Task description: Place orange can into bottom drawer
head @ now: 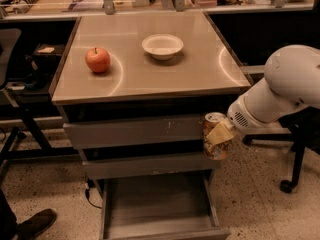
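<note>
The orange can [214,145] has a silver top and a mottled orange-brown label. My gripper [218,135] is shut on it and holds it upright in the air in front of the right end of the two upper drawer fronts [135,131]. The white arm reaches in from the right. The bottom drawer [155,206] is pulled open below, a wide shallow grey tray with nothing visible in it. The can hangs above the drawer's right rear corner.
A red apple [97,60] and a white bowl [162,46] sit on the cabinet's tan top [150,74]. An office chair base [292,176] stands at the right. A shoe [35,223] shows at bottom left. Black desk frames stand at the left.
</note>
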Controlling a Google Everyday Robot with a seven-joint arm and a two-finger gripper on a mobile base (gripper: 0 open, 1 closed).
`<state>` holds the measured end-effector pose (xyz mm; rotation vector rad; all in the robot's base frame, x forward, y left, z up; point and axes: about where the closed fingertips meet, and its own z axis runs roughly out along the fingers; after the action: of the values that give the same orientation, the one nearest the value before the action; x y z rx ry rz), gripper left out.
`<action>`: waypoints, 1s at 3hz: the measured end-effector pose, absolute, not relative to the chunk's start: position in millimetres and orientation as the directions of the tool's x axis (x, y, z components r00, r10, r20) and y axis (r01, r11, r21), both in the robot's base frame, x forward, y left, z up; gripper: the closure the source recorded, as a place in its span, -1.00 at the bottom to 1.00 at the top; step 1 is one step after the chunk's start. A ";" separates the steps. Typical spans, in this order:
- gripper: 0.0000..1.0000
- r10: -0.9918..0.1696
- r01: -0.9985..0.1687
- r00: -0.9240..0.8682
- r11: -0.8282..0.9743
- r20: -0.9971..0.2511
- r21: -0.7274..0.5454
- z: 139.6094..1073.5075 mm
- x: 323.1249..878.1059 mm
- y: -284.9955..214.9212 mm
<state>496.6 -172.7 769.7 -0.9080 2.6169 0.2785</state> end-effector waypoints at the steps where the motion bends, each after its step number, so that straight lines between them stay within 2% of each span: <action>1: 1.00 -0.522 -0.594 -0.771 0.795 -0.365 0.118 732.8 483.1 -169.0; 3: 1.00 -0.380 -0.460 -0.874 0.849 -0.303 0.259 605.6 465.3 -154.3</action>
<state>465.3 -154.3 605.6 -0.6428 2.7856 0.4788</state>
